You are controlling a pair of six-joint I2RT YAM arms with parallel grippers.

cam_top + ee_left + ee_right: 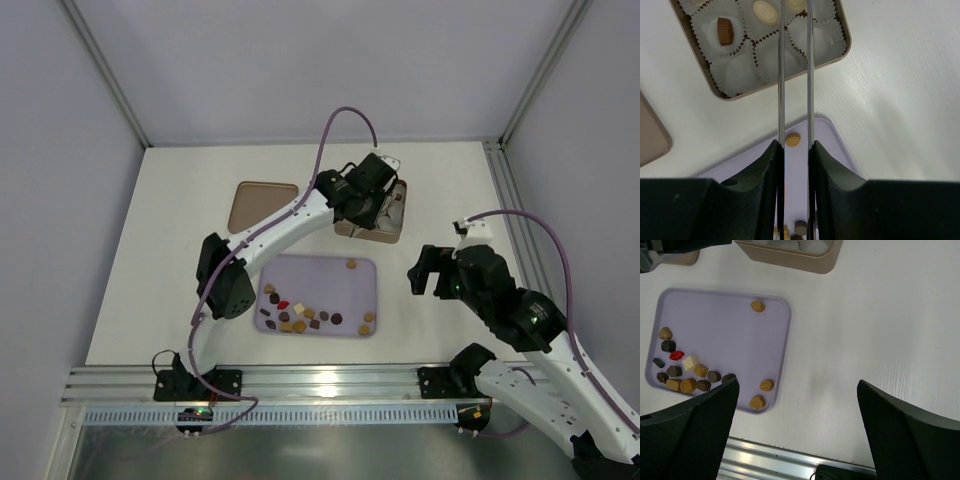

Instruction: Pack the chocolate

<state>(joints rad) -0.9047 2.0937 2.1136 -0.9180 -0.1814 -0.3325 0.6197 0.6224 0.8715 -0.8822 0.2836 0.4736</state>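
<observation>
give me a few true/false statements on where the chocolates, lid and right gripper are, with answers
1. The red chocolate lies on the lavender tray. True.
2. The right gripper is shut on a chocolate. False: its fingers are wide apart with nothing between them, above bare table beside the tray.
3. Every paper liner in the box is empty. False: a dark brown piece and a cream piece each sit in a liner.
4. The brown lid lies flat on the table, apart from the box. True.
</observation>
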